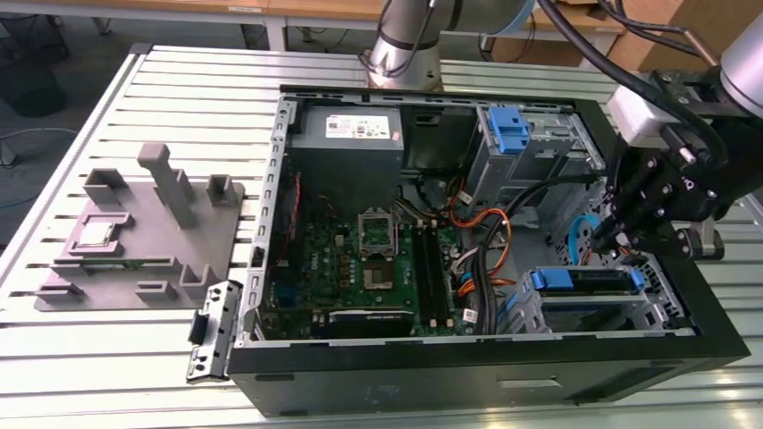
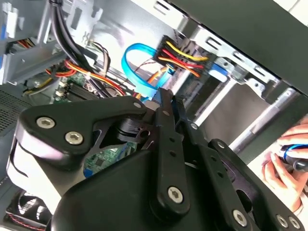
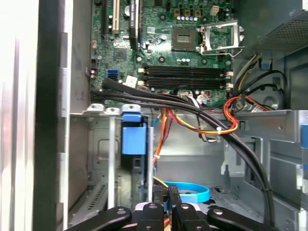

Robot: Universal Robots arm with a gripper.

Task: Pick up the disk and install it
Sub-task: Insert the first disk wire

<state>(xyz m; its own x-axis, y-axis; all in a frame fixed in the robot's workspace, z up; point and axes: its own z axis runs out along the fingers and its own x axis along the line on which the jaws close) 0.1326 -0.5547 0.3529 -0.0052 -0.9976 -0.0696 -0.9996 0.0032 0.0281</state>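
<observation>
The disk (image 1: 581,281) lies flat in the lower metal cage at the case's front corner on the exterior view's right, with blue rails at both ends. In the first wrist view its blue rail end (image 3: 133,135) shows edge-on in the cage slot. My gripper (image 1: 610,239) hangs just above and behind that cage, over the case's right-hand wall. The black fingers sit pressed together with nothing between them in both wrist views (image 3: 172,195) (image 2: 172,103). A looped blue flat cable (image 3: 192,193) lies right under the fingertips.
The open black computer case (image 1: 477,375) holds a green motherboard (image 1: 357,259), a grey power-supply box (image 1: 348,134), a blue latch (image 1: 507,130) on the upper cage and bundled cables (image 3: 226,120). A grey parts fixture (image 1: 143,232) stands outside the case. A person's hand (image 2: 281,166) holds something.
</observation>
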